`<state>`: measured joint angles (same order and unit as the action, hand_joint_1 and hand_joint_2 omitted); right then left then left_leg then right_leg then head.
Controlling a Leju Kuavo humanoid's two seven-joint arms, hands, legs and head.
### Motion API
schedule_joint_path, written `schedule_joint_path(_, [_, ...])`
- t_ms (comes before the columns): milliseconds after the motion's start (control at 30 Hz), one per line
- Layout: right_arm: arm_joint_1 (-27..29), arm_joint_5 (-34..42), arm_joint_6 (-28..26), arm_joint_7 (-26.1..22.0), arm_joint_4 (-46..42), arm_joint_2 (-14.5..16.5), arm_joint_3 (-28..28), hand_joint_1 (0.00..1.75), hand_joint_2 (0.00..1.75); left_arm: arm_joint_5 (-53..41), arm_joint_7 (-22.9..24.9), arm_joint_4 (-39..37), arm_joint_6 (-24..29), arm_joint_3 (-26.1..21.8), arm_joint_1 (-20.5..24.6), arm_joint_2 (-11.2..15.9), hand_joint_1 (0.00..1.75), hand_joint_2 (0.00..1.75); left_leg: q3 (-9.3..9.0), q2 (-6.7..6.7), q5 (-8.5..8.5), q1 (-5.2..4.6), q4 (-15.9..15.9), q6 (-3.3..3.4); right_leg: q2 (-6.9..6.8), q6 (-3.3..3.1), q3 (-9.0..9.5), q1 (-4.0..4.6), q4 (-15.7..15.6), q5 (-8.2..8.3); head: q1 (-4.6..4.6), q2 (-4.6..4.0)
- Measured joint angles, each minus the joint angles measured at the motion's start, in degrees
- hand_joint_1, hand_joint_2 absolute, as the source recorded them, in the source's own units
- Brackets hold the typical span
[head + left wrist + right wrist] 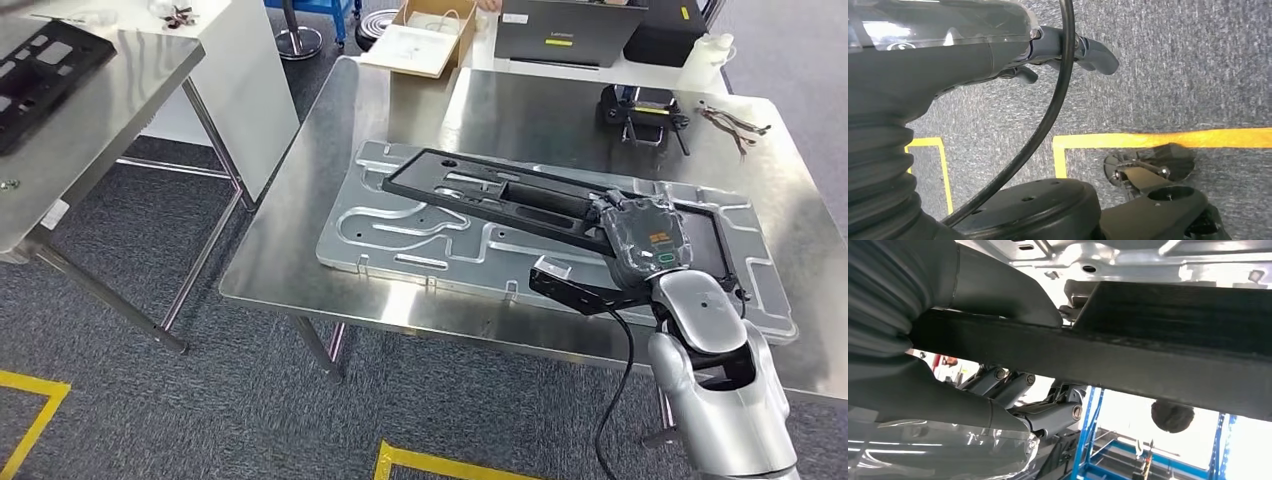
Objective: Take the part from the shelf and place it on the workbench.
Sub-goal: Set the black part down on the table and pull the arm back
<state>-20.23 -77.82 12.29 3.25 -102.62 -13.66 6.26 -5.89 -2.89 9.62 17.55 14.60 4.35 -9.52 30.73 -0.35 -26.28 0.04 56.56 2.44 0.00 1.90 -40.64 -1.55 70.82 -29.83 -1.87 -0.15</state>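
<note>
On the workbench, over a grey metal panel, right hand grips the black frame part by one rail, fingers over, thumb under. Likely stiff, light, long; far end may sag. Left hand hangs, fingers loosely curled, holding nothing.

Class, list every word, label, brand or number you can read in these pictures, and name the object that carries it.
"Lenovo", small and faint: on the yellow tag of the dark laptop.
Orange and green labels on the right hand: too small to read.
Yellow label on the black device: too blurred to read.
</note>
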Motion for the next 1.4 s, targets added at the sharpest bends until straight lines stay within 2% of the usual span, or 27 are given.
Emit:
schedule_joint_path(33, [0.0,0.0,0.0,0.0,0.1,0.0,0.0,1.75,1.75,0.0,0.0,0.0,0.0,0.0,0.0,0.0,0.00,1.75,-0.36,-0.04,-0.69,0.10,0.5,-0.30,-0.06,0.20,1.15,-0.19,-3.6,2.60,0.00,0.00])
schedule_joint_path(67, [0.0,0.0,0.0,0.0,0.2,0.1,0.1,1.75,1.75,0.0,0.0,0.0,0.0,0.0,0.0,0.0,0.00,1.75,-0.52,-0.08,-1.41,0.06,1.0,-0.68,-0.12,0.32,2.32,-0.24,-6.7,4.38,0.01,0.00])
schedule_joint_path(100, [0.0,0.0,0.0,0.0,0.2,0.1,0.1,1.75,1.75,-0.1,0.1,0.0,0.0,0.0,-0.1,0.0,0.00,1.75,-0.52,-0.10,-2.05,-0.01,1.5,-1.08,-0.12,0.14,3.25,-0.26,-9.1,5.21,-0.02,0.00])
schedule_joint_path(133, [0.0,0.0,0.0,0.0,0.3,0.1,0.1,1.75,1.75,-0.1,0.1,0.0,0.0,0.0,-0.1,0.1,0.00,1.75,-0.42,-0.10,-2.50,-0.10,1.9,-1.44,-0.10,-0.16,3.61,-0.21,-10.1,5.10,-0.03,0.00])
schedule_joint_path(267, [0.3,-0.2,0.0,0.1,0.4,0.2,0.3,1.75,1.75,-0.1,0.1,0.0,0.0,0.0,0.0,0.1,0.00,1.75,-0.20,0.00,-3.72,-0.09,3.0,-2.45,0.17,-1.80,4.01,-0.16,-10.2,3.86,-0.05,0.00])
schedule_joint_path(300, [0.2,-0.2,0.0,0.1,0.4,0.2,0.3,1.75,1.75,-0.1,0.1,0.0,0.0,0.0,0.0,0.1,0.00,1.75,0.52,0.04,-4.59,0.01,4.8,-2.78,0.14,-2.14,4.41,-0.23,-10.3,3.63,-0.04,0.00])
schedule_joint_path(333, [0.2,-0.2,0.0,0.1,0.4,0.2,0.3,1.75,1.75,-0.1,0.1,0.0,0.0,0.0,0.0,0.1,0.00,1.75,2.01,0.08,-5.81,0.11,7.8,-3.08,0.07,-2.42,4.85,-0.27,-10.4,3.37,-0.05,0.00])
schedule_joint_path(400, [0.1,-0.2,0.0,0.1,0.4,0.2,0.4,1.75,1.75,0.0,0.0,0.0,0.0,0.0,0.1,0.1,0.00,1.75,6.65,0.11,-8.25,0.20,15.8,-3.44,-0.02,-2.67,5.53,-0.22,-10.5,2.83,-0.05,0.00])
schedule_joint_path(433, [0.1,-0.2,0.0,0.1,0.4,0.2,0.4,1.75,1.75,0.0,-0.1,0.0,0.0,0.0,0.1,0.1,0.00,1.75,8.70,0.12,-8.48,0.21,18.6,-3.44,-0.03,-2.68,5.87,-0.18,-10.5,2.54,-0.05,0.00])
schedule_joint_path(467, [0.2,-0.2,0.0,0.0,0.4,0.2,0.4,1.75,1.75,-0.1,-0.1,0.0,0.0,0.0,0.2,0.1,0.00,1.75,9.82,0.12,-7.55,0.20,19.5,-3.33,0.00,-2.69,6.29,-0.14,-10.5,2.23,-0.05,0.00])
schedule_joint_path(500, [0.2,-0.2,0.0,0.0,0.4,0.2,0.5,1.75,1.75,-0.1,-0.1,0.0,0.0,0.0,0.3,0.1,0.00,1.75,9.85,0.12,-5.52,0.19,18.1,-3.10,0.07,-2.68,6.83,-0.07,-10.5,1.89,-0.05,0.00])
schedule_joint_path(567, [0.2,-0.2,0.0,0.0,0.4,0.2,0.5,1.75,1.75,-0.1,-0.1,0.0,0.0,0.0,0.2,0.1,0.00,1.75,7.52,0.06,-0.28,0.05,10.8,-2.29,0.27,-2.56,7.99,0.03,-10.7,1.16,-0.04,0.00])
schedule_joint_path(600, [0.2,-0.1,0.0,0.1,0.4,0.2,0.6,1.75,1.75,-0.1,-0.1,0.0,0.0,0.0,0.1,0.1,0.00,1.75,6.34,0.02,1.47,-0.15,7.6,-1.86,0.39,-2.37,8.39,0.17,-10.8,0.92,-0.04,0.00])
schedule_joint_path(633, [0.1,-0.1,0.0,0.1,0.4,0.2,0.6,1.75,1.75,-0.1,-0.2,0.0,0.0,0.0,0.0,0.1,0.00,1.75,5.45,0.00,2.26,-0.33,5.2,-1.51,0.48,-2.12,8.53,0.18,-10.9,0.80,-0.03,0.00])
schedule_joint_path(700, [0.2,-0.1,-0.1,0.2,0.4,0.2,0.6,1.75,1.75,-0.1,-0.7,0.0,-0.3,0.0,0.0,0.1,0.00,1.75,4.78,0.00,1.95,-0.43,3.3,-1.85,0.48,-1.77,8.29,0.33,-11.0,0.84,-0.03,0.00])
schedule_joint_path(767, [0.5,-0.2,-0.2,0.1,0.4,0.3,0.6,1.75,1.75,0.0,-1.4,0.0,-0.6,0.0,-0.1,0.0,0.00,1.75,4.60,-0.13,1.66,-0.35,2.6,-2.40,0.24,-1.74,8.24,0.31,-11.2,0.89,-0.04,0.00])
schedule_joint_path(933, [1.7,-0.6,-1.0,0.0,0.7,0.5,0.6,1.75,1.75,0.0,-2.2,0.0,-0.9,0.0,0.0,-0.1,0.00,1.75,4.45,-0.32,1.37,-0.42,2.6,-1.90,0.03,-1.59,8.87,0.26,-12.1,0.90,-0.03,0.00])
schedule_joint_path(1033, [3.2,-1.4,-2.1,0.1,1.5,0.9,0.6,1.75,1.75,0.0,-2.6,0.0,-1.2,0.0,0.0,-0.1,0.00,1.75,4.39,-0.32,1.31,-0.43,2.6,-1.69,0.04,-1.27,9.07,0.26,-12.4,0.98,-0.03,0.00])
schedule_joint_path(1400, [7.3,-2.4,-4.1,1.0,5.3,2.5,0.4,1.75,1.75,-0.1,-2.8,0.0,-1.2,0.0,0.0,-0.2,0.00,1.75,4.34,-0.29,1.34,-0.45,2.6,-1.53,0.04,-0.99,9.14,0.26,-12.5,1.12,-0.03,0.00])
